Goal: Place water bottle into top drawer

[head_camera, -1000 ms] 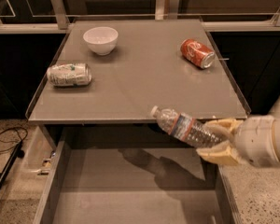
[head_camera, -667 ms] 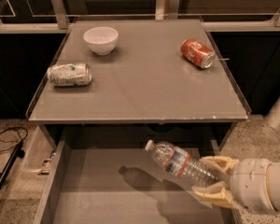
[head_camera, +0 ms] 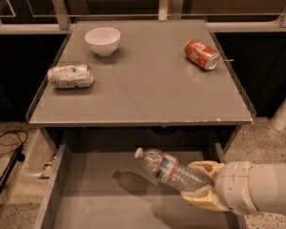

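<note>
The end effector (head_camera: 200, 184) pinches the water bottle (head_camera: 168, 170) by its base, above the open top drawer (head_camera: 95, 204). The water bottle lies tilted, neck pointing left.

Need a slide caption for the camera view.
Gripper at lower right holds the water bottle tilted over the open top drawer.

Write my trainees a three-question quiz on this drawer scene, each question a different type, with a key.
1. True or false: the gripper, over the right side of the open top drawer, holds the water bottle.
2. What stands at the back left of the table? A. white bowl B. mug C. plate
3. Fill in: the red soda can lies on its ___.
Key: 1 true; 2 A; 3 side.
</note>
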`<state>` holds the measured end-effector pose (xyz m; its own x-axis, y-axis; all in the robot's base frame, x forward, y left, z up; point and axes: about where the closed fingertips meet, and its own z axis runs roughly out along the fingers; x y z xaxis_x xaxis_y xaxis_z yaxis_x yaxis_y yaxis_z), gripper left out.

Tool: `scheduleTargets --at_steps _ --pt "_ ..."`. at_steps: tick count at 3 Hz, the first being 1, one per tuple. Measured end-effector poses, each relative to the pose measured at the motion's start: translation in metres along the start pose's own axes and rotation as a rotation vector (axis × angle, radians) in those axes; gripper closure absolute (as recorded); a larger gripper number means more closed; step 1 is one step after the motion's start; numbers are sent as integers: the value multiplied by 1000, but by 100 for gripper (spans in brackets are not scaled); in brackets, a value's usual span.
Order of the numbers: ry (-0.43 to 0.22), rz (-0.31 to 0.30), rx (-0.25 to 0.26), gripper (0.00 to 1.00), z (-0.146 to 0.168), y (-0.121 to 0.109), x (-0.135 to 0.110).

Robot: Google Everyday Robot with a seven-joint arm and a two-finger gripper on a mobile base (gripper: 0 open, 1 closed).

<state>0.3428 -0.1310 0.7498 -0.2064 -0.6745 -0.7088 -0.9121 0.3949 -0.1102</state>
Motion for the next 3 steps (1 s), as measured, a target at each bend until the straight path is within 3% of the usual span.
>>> scheduleTargets --at_steps 1,3 --pt "-20 -8 -51 100 53 10 0" --pt "-37 21 -23 100 116 -3 9"
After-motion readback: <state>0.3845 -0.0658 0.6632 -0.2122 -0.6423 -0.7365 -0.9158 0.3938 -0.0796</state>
